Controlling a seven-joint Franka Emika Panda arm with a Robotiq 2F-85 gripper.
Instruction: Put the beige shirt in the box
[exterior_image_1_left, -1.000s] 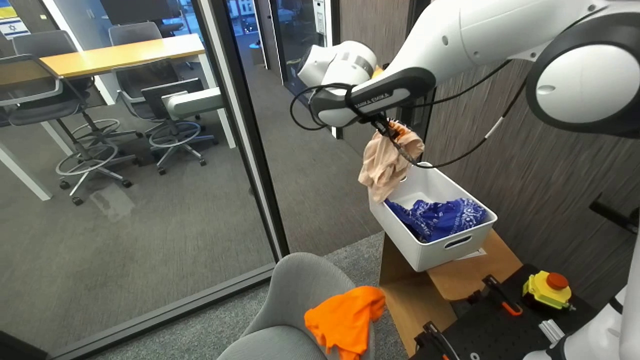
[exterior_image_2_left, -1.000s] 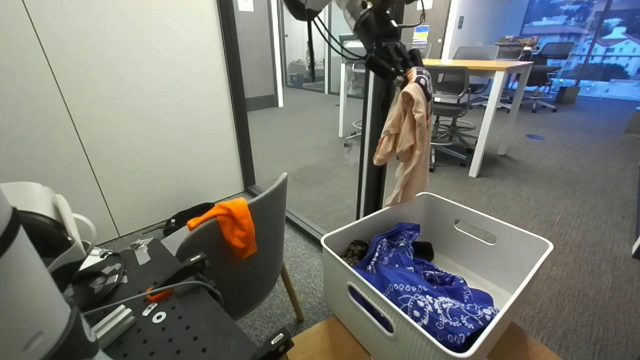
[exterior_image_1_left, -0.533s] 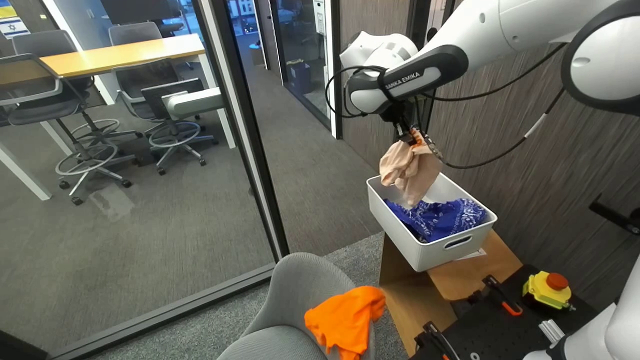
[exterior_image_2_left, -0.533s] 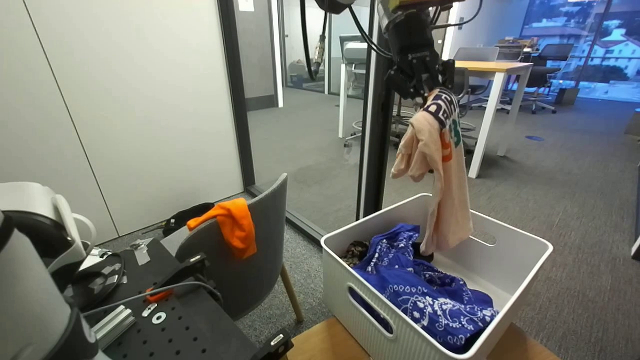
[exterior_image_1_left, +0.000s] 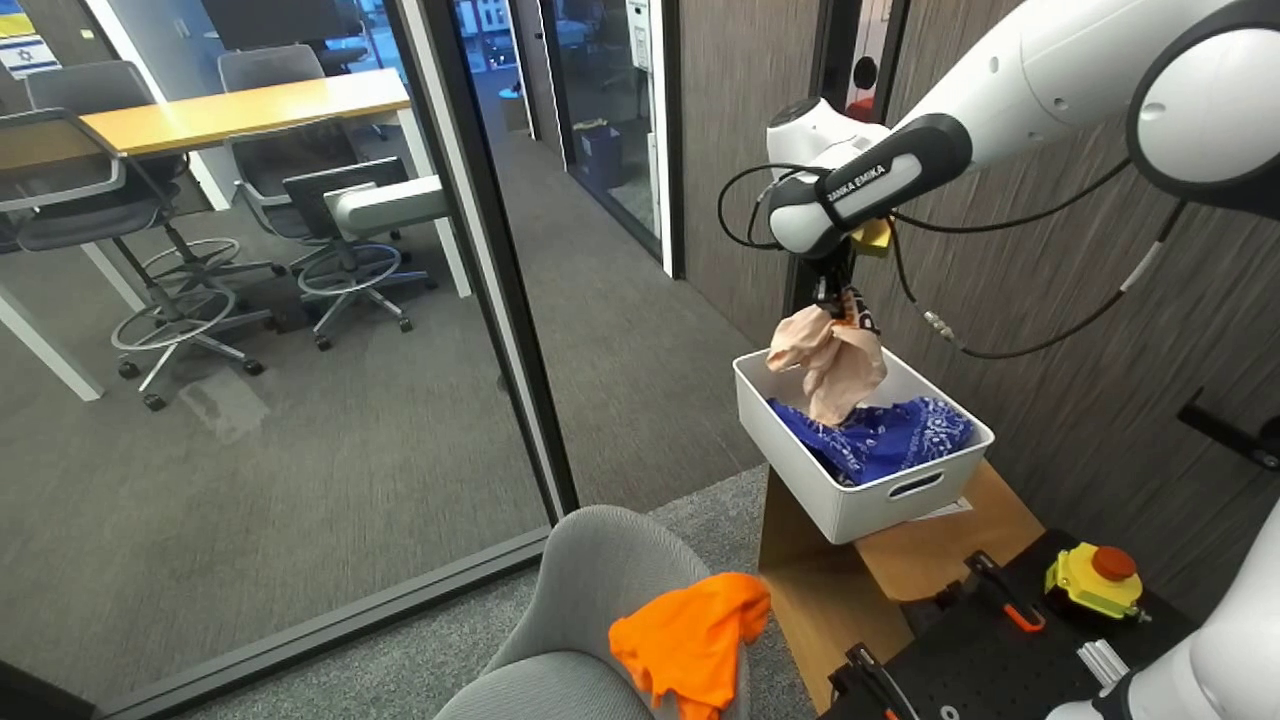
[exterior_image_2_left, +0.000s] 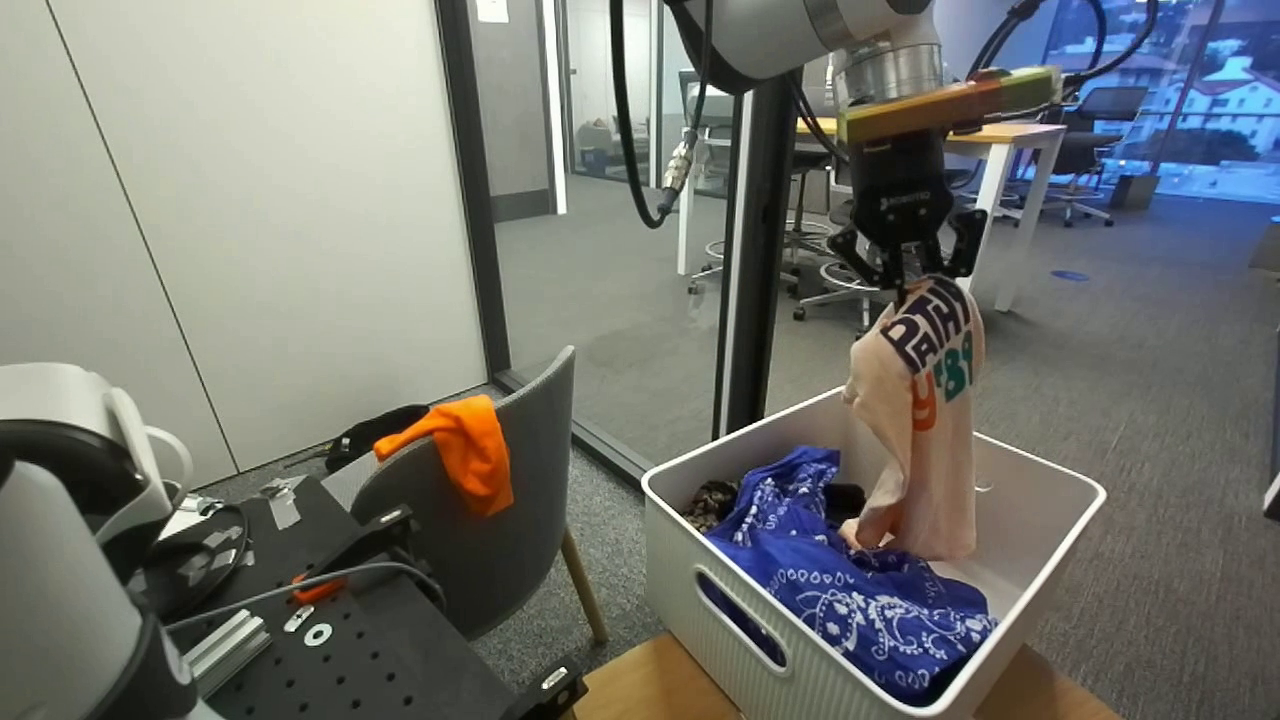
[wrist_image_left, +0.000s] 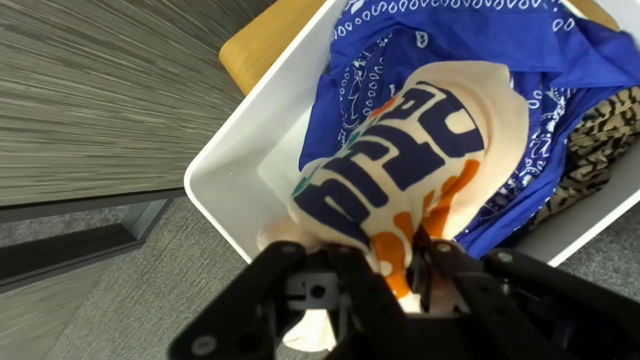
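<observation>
1. Clearly, we see the gripper (exterior_image_2_left: 905, 288) clamped on the beige shirt (exterior_image_2_left: 930, 450)
2. Below the gripper, we note the shirt hanging, its lower end inside the white box (exterior_image_2_left: 830, 690)
3. Farther below it, we find blue patterned cloth (exterior_image_2_left: 850, 592) in the box

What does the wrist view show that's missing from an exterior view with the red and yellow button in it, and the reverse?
Only the wrist view: the brown patterned cloth inside the white box.

Only in an exterior view: the red and yellow button, the orange cloth over the gray chair, and the wooden-topped table in the background.

Both: the gripper holding the beige shirt over blue cloth in that box, plus the wood-grained wall beside it.
</observation>
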